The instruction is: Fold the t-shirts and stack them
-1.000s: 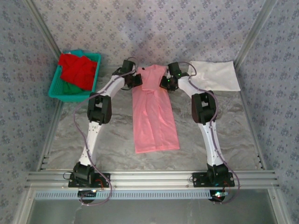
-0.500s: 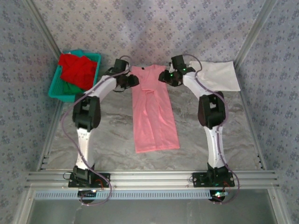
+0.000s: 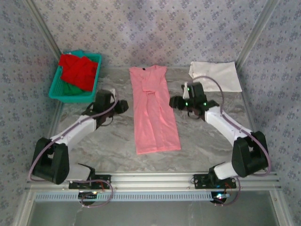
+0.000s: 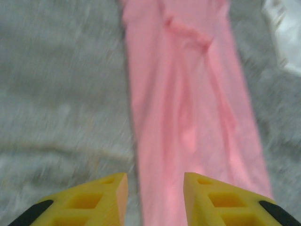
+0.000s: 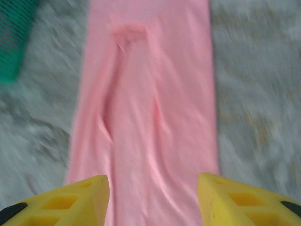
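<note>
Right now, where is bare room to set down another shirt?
Bare tabletop: near side, between pink shirt and left arm, likewise right arm. Crowded: far edge, with teal basket, white shirt; left gripper and right gripper flank the shirt.

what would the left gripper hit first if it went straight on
Probably the pink t-shirt, lying flat just ahead of the open left gripper, though depth is unclear.

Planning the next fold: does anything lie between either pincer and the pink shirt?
Nothing visible does. The left pincer and right pincer flank the pink shirt with just bare table between, both open and empty.
</note>
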